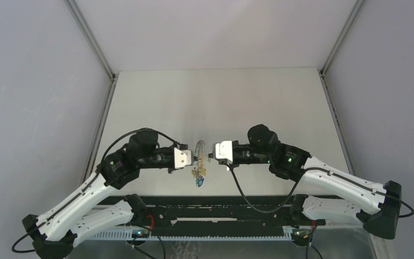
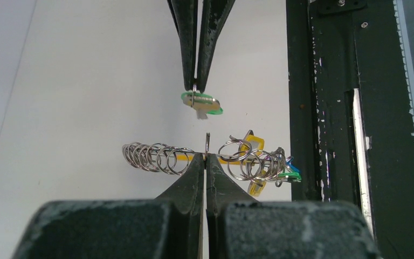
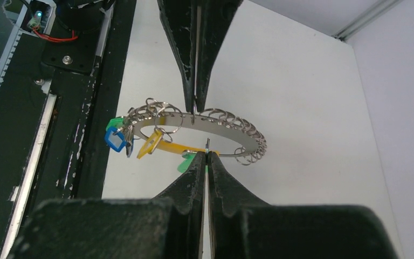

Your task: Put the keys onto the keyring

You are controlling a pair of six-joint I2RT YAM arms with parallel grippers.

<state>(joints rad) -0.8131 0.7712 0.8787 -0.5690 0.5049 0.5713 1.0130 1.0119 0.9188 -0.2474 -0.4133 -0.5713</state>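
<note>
Keyring [image 1: 199,154] is held up dead centre between the two arms, its long axis running far to near, with the blue and green keys [image 2: 287,174] and the yellow band [image 2: 254,144] bunched at its near end. On the left, the left gripper [image 2: 206,157] is clenched on one of the loop's small wire rings, at about mid-length. Just right of the loop and apart from it, the right gripper [image 2: 195,85] points in, fingers pinched tight on the little split ring of a loose green key [image 2: 202,103], whose head sits just off the tips, on the loop's side. So the key lies right of the loop and the right arm carries it. The closing move, I'd judge, is a short leftward travel onto the ring. The left wrist view shows the clear gap between key and loop. The right wrist view hides most of that key behind its own fingers, but it shows the loop as a broad flat oval strung with small rings.
</note>
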